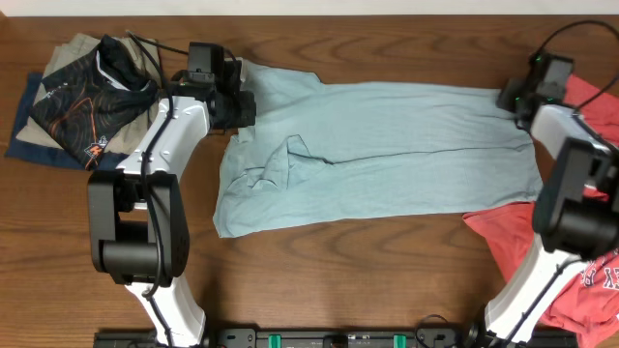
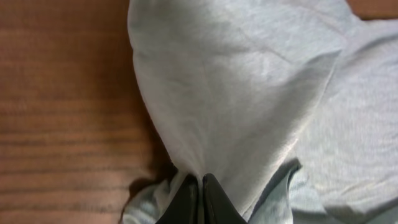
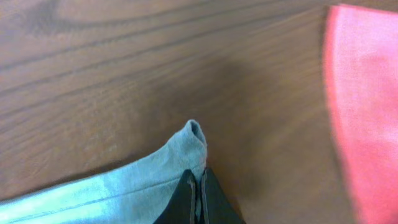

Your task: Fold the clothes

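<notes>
A pale blue-grey T-shirt (image 1: 387,155) lies spread across the middle of the wooden table. My left gripper (image 1: 237,104) is at its far left corner, shut on a pinch of the blue-grey T-shirt (image 2: 236,93); the cloth hangs down in a cone from the closed left gripper (image 2: 200,183). My right gripper (image 1: 511,99) is at the shirt's far right corner. In the right wrist view the right gripper (image 3: 198,186) is shut on the hem corner of the blue-grey T-shirt (image 3: 143,180). Red T-shirts (image 1: 590,271) with white lettering lie at the right.
A black garment with orange lines (image 1: 92,92) sits on khaki and navy folded garments (image 1: 39,126) at the far left. Red cloth (image 3: 364,106) lies just right of the right gripper. Bare wood (image 1: 338,280) spans the front of the table.
</notes>
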Action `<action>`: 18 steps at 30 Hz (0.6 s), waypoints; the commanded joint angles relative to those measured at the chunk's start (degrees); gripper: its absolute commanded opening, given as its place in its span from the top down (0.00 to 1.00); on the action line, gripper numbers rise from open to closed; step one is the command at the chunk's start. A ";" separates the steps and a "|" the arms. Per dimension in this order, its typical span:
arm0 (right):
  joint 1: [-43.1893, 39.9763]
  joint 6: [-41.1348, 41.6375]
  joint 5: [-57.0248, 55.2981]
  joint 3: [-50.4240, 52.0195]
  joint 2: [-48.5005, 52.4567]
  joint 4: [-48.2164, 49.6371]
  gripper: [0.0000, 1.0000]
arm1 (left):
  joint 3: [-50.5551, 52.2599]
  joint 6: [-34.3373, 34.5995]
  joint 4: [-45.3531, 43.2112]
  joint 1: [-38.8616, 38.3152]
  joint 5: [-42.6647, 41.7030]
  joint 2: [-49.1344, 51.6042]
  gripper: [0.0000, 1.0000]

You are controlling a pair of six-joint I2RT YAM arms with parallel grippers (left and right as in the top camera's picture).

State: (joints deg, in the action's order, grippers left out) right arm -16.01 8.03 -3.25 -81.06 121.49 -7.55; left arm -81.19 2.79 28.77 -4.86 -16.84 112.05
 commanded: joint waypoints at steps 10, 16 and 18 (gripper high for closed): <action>-1.73 -1.92 -3.93 0.04 -12.90 -22.47 0.99 | 0.11 0.09 12.52 0.09 -0.70 -8.70 0.94; -2.56 -1.90 -14.58 0.07 -13.40 -33.77 0.99 | 0.11 0.52 22.49 0.09 -0.68 -9.94 0.94; -3.10 -1.97 -15.43 0.07 -13.40 -35.60 0.99 | 0.11 0.76 25.16 0.15 -0.61 -9.94 0.94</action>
State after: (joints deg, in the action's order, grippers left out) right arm -17.82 6.90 -12.56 -80.93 109.54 -41.91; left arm -81.06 2.98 51.96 -4.89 -17.47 102.72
